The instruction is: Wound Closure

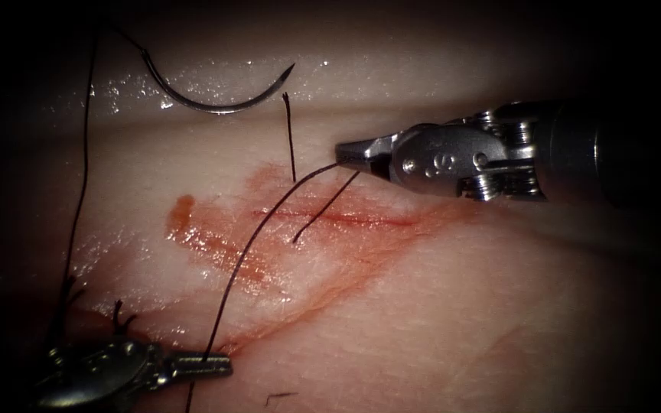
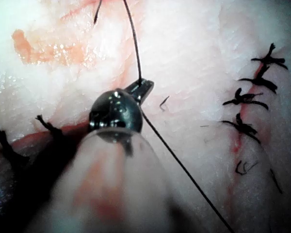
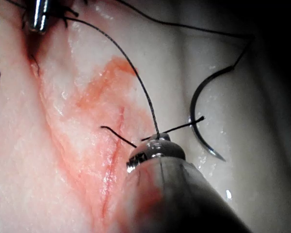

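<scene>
The right tool [image 1: 342, 153] comes in over the tissue [image 1: 460, 306], and its fingers [image 1: 361, 151] are closed on the thread [image 1: 254, 237] just above the cut [image 1: 346, 219]. From those fingers the thread runs in a long curve down and across the tissue to the left tool [image 1: 219, 365], whose fingers [image 1: 200, 365] are also closed on it, so the strand spans between the two tools. A second, shorter strand [image 1: 327, 206] leaves the right fingers and ends on the cut, and a loose end [image 1: 290, 138] stands up just beside them.

The needle [image 1: 216, 99] lies free on the tissue, well above and to the left of the right fingers, its curve sagging downward and its point toward the right tool. Neither tool holds it and it is not in the tissue. Thread from its blunt end runs down the far left toward the left tool.

Red fluid [image 1: 193, 229] stains the tissue between the two tools, around the cut and to its left. The left wrist view shows a row of tied stitches [image 2: 247, 97] beside the left tool [image 2: 145, 89].
</scene>
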{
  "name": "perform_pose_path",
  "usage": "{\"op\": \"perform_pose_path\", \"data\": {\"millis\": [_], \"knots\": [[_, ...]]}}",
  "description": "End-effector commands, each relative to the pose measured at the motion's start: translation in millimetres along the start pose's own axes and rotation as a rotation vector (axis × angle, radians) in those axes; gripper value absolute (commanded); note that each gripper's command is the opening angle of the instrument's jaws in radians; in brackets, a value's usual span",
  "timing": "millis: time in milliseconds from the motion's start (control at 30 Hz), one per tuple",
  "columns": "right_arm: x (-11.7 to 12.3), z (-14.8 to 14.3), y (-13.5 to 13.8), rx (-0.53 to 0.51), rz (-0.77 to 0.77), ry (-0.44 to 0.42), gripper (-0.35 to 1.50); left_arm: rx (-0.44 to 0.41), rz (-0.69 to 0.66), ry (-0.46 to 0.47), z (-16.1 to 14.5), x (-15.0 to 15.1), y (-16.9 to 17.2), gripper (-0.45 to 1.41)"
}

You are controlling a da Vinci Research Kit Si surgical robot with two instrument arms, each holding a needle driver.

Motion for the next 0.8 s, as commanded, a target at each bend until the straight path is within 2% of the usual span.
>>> {"op": "perform_pose_path", "data": {"millis": [33, 167, 200, 233, 267, 300, 333, 367, 400, 600, 667, 800], "knots": [[0.3, 0.9, 0.1, -0.001, 0.004, 0.004, -0.35, -0.001, -0.001, -0.002, 0.8, -0.5, -0.1, -0.45], [1.1, 0.8, -1.2, 0.002, 0.059, 0.033, -0.35, 0.055, 0.042, 0.017, -0.9, 1.5, -1.3, -0.45], [1.3, 0.7, -1.5, 0.002, 0.092, 0.037, -0.05, 0.063, 0.054, 0.022, -1.1, 1.7, -1.5, -0.45], [1.3, 0.7, -1.5, 0.002, 0.092, 0.037, -0.05, 0.063, 0.054, 0.022, -1.1, 1.7, -1.5, -0.45], [1.8, 0.6, -2.0, 0.003, 0.159, 0.062, 0.61, 0.079, 0.067, 0.029, -1.7, 2.2, -2.1, -0.45], [2.2, 0.5, -2.4, -0.005, 0.221, 0.084, 0.93, 0.086, 0.075, 0.032, -1.9, 2.4, -2.3, -0.45], [2.4, 0.3, -2.7, -0.014, 0.278, 0.107, 1.10, 0.096, 0.090, 0.034, -2.2, 2.5, -2.7, -0.45], [2.4, 0.3, -2.7, -0.014, 0.278, 0.107, 1.10, 0.096, 0.090, 0.034, -2.2, 2.5, -2.7, -0.45], [3.2, 0.1, -3.1, -0.035, 0.355, 0.130, 1.40, 0.126, 0.115, 0.035, -2.5, 2.4, -3.3, -0.45], [5.1, -1.2, -3.4, -0.049, 0.481, 0.293, 1.47, 0.208, 0.188, 0.034, -3.8, 1.8, -4.9, -0.45], [5.4, -2.1, -3.0, -0.072, 0.568, 0.357, 1.42, 0.248, 0.235, 0.029, -4.5, 1.7, -5.3, -0.45], [5.2, -4.4, -1.7, -0.145, 0.587, 0.474, 1.27, 0.289, 0.315, 0.016, -5.6, 1.5, -5.8, -0.45]]}}
